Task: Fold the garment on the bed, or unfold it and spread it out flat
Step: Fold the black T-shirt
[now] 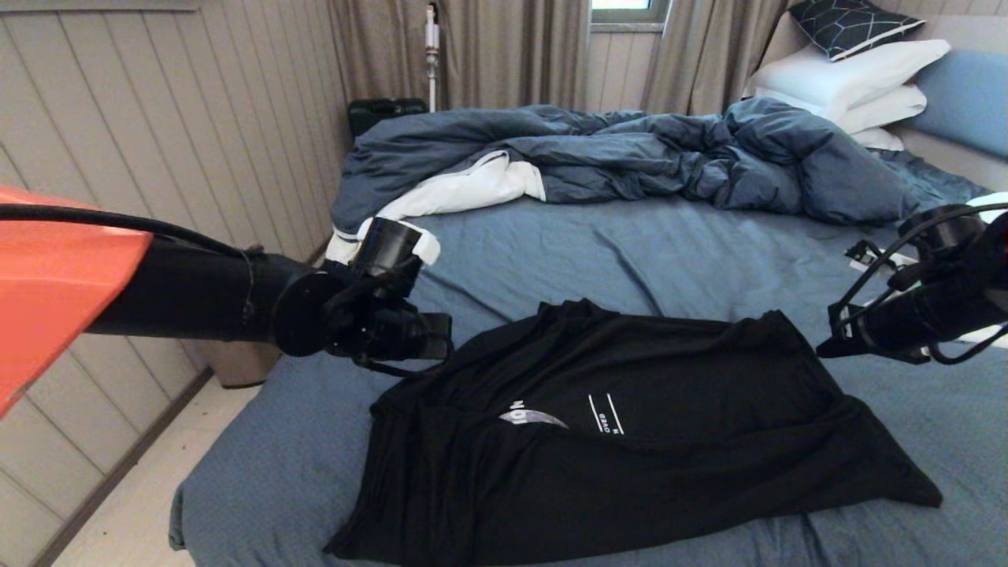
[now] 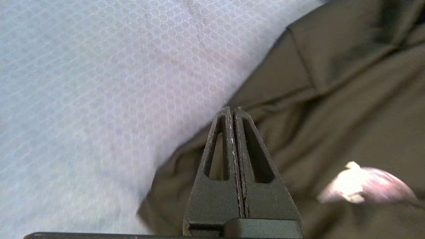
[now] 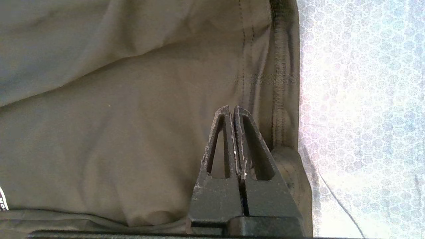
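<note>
black cloth, thin and rumpled, lies across the near half of the bed (image 1: 260, 472): the t-shirt (image 1: 630, 441), partly doubled over itself, its long axis running side to side across the blue sheet (image 1: 646, 252), with the print and two white lines showing near the middle. the heaped duvet (image 1: 630, 157) sits well behind it, apart from the shirt.

the left claw (image 2: 232, 111) has its fingers pressed flat together with nothing between them, and hangs over the shirt's left edge, just where black fabric meets sheet. the right claw (image 3: 232, 109) is pinched together and empty as well, above the hemmed edge at the shirt's right end.

so each claw stands at its own end of the long axis, the cloth lying inward and toward the robot from both. the left looks the nearer to a loose corner. my guess is that either claw must first spread its fingers before it can take an edge, then draw outward along that axis to flatten the fold.
</note>
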Robot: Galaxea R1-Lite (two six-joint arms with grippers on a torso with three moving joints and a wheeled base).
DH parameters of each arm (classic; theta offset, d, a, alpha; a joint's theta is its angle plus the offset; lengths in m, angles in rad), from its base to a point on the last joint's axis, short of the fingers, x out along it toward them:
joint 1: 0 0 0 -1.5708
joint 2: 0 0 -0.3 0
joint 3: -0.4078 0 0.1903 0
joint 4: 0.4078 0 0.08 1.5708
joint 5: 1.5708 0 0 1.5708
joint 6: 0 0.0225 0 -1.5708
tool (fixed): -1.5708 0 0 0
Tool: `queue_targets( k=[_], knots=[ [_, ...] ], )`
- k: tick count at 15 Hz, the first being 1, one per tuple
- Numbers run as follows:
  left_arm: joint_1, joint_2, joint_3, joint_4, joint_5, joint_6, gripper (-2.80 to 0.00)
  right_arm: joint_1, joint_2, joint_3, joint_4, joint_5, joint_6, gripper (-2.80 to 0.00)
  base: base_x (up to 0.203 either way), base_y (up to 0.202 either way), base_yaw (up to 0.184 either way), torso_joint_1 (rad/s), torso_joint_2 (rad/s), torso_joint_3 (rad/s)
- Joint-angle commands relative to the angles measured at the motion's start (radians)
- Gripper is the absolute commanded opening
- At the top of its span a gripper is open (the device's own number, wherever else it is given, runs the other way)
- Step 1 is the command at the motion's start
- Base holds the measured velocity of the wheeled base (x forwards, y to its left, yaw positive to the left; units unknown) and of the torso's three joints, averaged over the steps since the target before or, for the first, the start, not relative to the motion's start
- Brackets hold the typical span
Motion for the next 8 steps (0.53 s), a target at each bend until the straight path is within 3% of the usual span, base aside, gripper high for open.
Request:
queue_targets(
  k=[1,2,3,8],
  knots=[
    [0.0,0.054,0.0,-0.021,0.001,0.018,-2.8,0.001,0.002,0.0,0.003,0.002,-0.001,-2.8,0.0,0.0,0.0,0.0,0.0,0.0],
    [-0.001,0.072,0.002,-0.048,0.004,0.043,-2.8,0.001,0.004,0.0,0.003,0.002,-0.001,-2.8,0.0,0.0,0.0,0.0,0.0,0.0],
    [-0.007,0.077,0.006,-0.06,0.014,0.048,0.0,0.001,0.005,0.0,0.003,0.002,-0.001,-2.8,0.0,0.0,0.0,0.0,0.0,0.0],
    [-0.058,0.078,0.015,-0.072,0.018,0.068,0.0,0.002,0.013,0.0,0.003,0.002,-0.002,-2.8,0.0,0.0,0.0,0.0,0.0,0.0]
  ],
)
